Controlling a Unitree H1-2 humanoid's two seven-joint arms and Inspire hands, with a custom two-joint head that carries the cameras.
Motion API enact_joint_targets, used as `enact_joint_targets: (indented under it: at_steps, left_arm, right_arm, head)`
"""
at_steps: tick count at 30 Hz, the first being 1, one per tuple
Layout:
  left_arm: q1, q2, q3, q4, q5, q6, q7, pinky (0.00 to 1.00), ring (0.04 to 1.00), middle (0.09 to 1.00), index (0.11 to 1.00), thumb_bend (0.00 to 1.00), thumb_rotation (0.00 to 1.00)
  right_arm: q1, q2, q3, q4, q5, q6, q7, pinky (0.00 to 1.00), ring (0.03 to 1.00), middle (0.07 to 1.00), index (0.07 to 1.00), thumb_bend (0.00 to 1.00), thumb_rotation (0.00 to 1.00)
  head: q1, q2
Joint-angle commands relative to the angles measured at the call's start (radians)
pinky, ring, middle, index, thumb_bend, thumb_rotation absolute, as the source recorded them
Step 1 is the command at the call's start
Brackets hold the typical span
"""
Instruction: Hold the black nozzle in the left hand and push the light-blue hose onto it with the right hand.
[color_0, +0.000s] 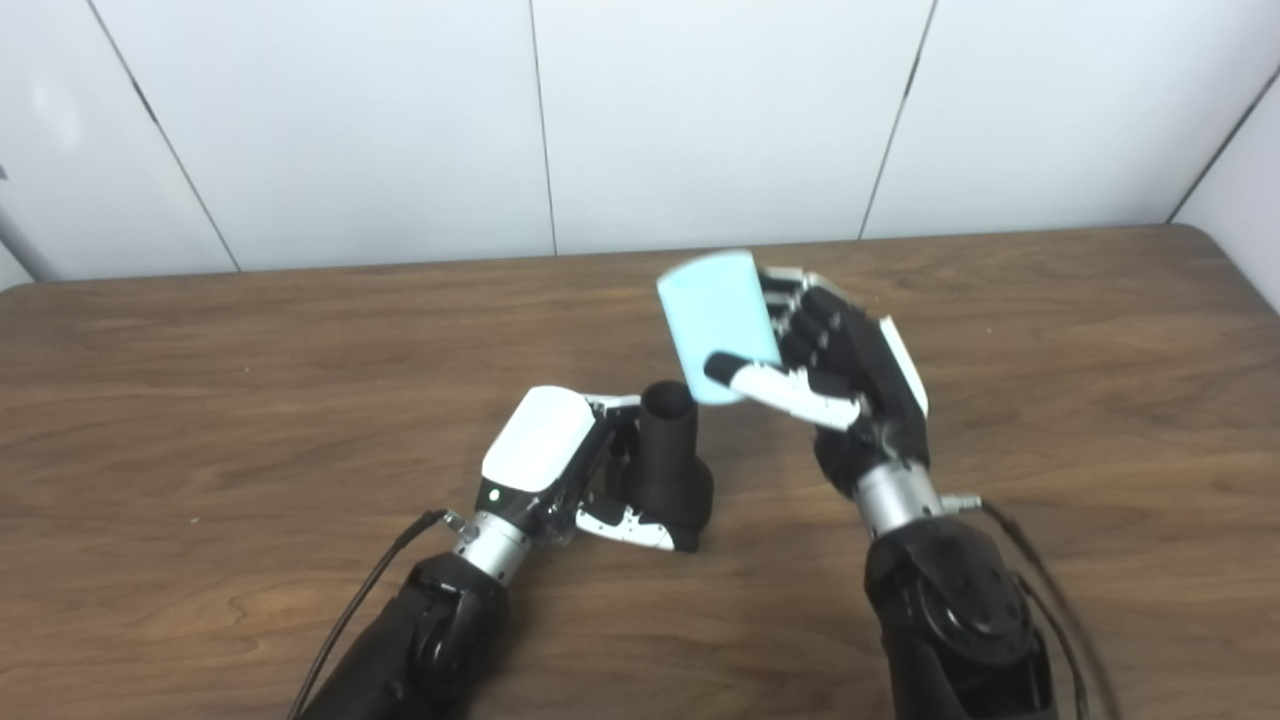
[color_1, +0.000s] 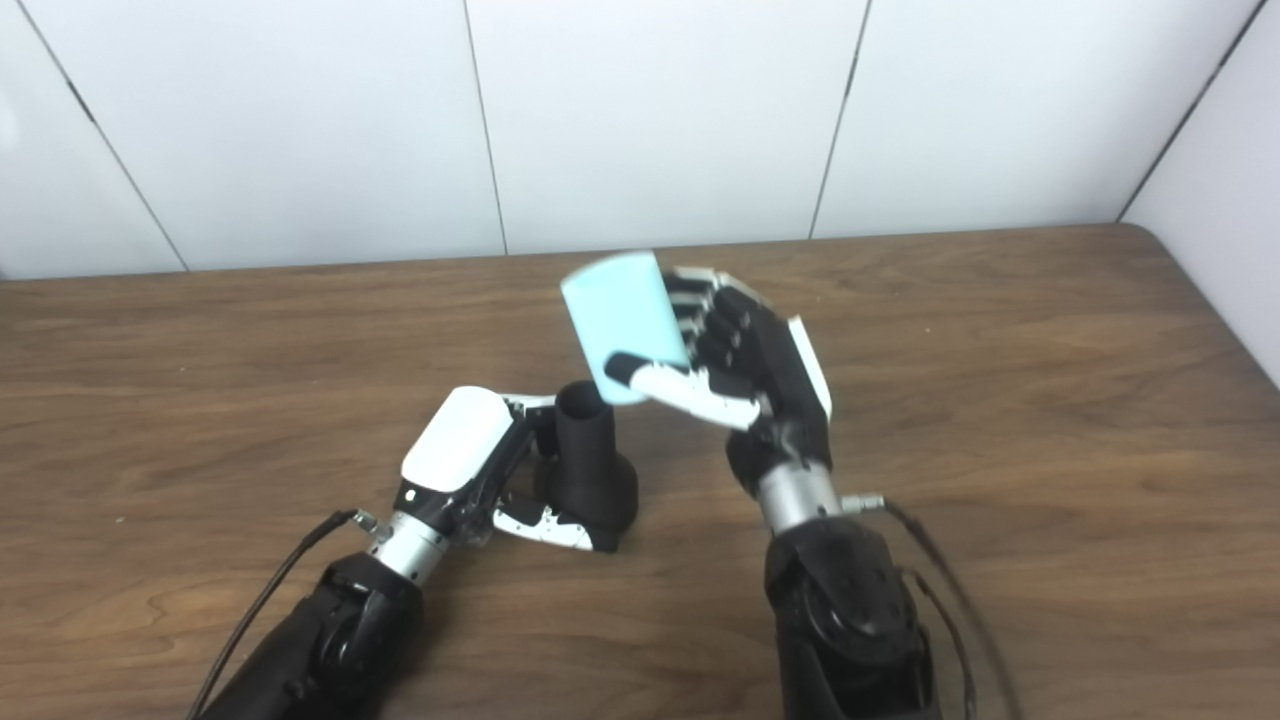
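Note:
The black nozzle (color_0: 668, 460) stands upright on the wooden table (color_0: 200, 400), narrow open neck up and wider base below. My left hand (color_0: 560, 470) is shut on it, thumb across the base and fingers behind it. The light-blue hose (color_0: 718, 322), a short tube, is held tilted in my right hand (color_0: 840, 390), thumb across its front. Its lower end hangs just above and right of the nozzle's mouth, apart from it or barely touching; which one I cannot tell.
The brown table runs to a white panelled wall (color_0: 700, 110) at the back, and its right corner (color_0: 1215, 240) is rounded. Black cables (color_0: 370, 590) trail from both wrists toward the near edge.

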Motion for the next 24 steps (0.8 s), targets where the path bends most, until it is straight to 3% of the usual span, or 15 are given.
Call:
enact_joint_targets:
  at_steps: [1,10,24]
  left_arm:
    - [0.130,-0.010,-0.050,0.123,0.012,0.011,-0.028,0.35,0.453,0.456,0.502,0.48,0.00]
    - [0.132,-0.008,-0.050,0.119,0.015,0.012,-0.029,0.35,0.452,0.450,0.505,0.48,0.00]
    - [0.135,-0.006,-0.051,0.113,0.016,0.017,-0.037,0.36,0.463,0.463,0.498,0.48,0.00]
  right_arm:
    - [-0.059,-0.005,0.043,-0.031,0.033,-0.005,-0.015,0.29,0.397,0.507,0.558,0.49,0.00]
    - [-0.035,-0.052,0.140,-0.005,0.036,-0.006,-0.086,0.30,0.399,0.508,0.547,0.49,0.00]
    - [-0.094,-0.042,0.168,0.020,0.076,-0.006,-0.175,0.29,0.398,0.508,0.549,0.49,0.00]
  head:
    - [-0.001,0.002]
    - [0.002,0.007]
    - [0.002,0.008]
